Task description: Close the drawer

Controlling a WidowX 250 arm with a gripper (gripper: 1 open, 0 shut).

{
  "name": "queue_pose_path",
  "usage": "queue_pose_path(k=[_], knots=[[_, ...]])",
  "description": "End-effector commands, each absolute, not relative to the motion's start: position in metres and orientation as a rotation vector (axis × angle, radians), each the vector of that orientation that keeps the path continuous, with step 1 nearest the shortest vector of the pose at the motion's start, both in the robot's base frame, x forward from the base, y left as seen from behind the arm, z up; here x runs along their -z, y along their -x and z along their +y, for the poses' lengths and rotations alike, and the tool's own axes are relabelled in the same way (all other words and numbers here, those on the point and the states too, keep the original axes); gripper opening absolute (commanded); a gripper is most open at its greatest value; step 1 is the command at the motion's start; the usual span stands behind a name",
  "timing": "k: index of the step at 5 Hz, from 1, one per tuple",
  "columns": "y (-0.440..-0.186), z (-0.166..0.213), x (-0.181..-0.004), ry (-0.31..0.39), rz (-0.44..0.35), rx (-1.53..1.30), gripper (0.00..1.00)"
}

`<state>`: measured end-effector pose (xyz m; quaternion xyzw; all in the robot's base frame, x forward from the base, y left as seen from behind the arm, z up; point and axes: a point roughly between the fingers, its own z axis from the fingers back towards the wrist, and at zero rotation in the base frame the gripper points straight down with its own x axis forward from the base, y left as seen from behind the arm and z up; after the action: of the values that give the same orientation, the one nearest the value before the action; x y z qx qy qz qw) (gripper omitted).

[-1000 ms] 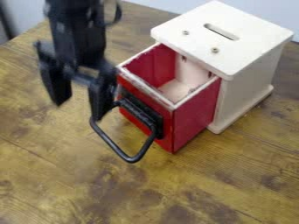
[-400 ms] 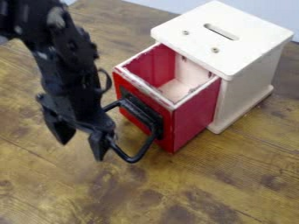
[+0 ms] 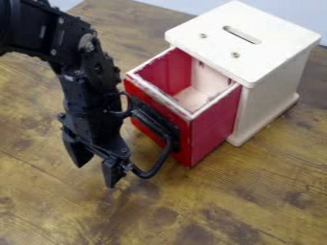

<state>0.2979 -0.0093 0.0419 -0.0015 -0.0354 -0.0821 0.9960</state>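
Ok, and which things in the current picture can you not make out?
- Upper end of the arm: cut off by the top left edge of the camera view.
- Whether the jaws touch the handle: cannot be told in the camera view, as the dark parts overlap.
- Drawer floor: partly hidden behind the front and side walls.
- Inside of the casing: hidden by its top and walls.

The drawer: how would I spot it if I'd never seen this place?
On the brown wooden table, find the pale wooden casing with a slot on top. The drawer juts out from its front, open at the top. Its red sides and big black loop handle set it apart from the plain casing.
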Motion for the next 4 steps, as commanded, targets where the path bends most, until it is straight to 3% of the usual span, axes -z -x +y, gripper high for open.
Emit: queue_pose_path(k=[1,2,3,4], knots=[[-0.333,-0.017,-0.066,0.014,-0.214,0.2,1.0],[-0.341,-0.022,-0.072,0.012,-0.246,0.18,1.0],[-0.346,-0.026,-0.079,0.011,-0.277,0.158,0.0],[-0.354,-0.022,-0.086,0.005,-0.308,0.107,1.0]])
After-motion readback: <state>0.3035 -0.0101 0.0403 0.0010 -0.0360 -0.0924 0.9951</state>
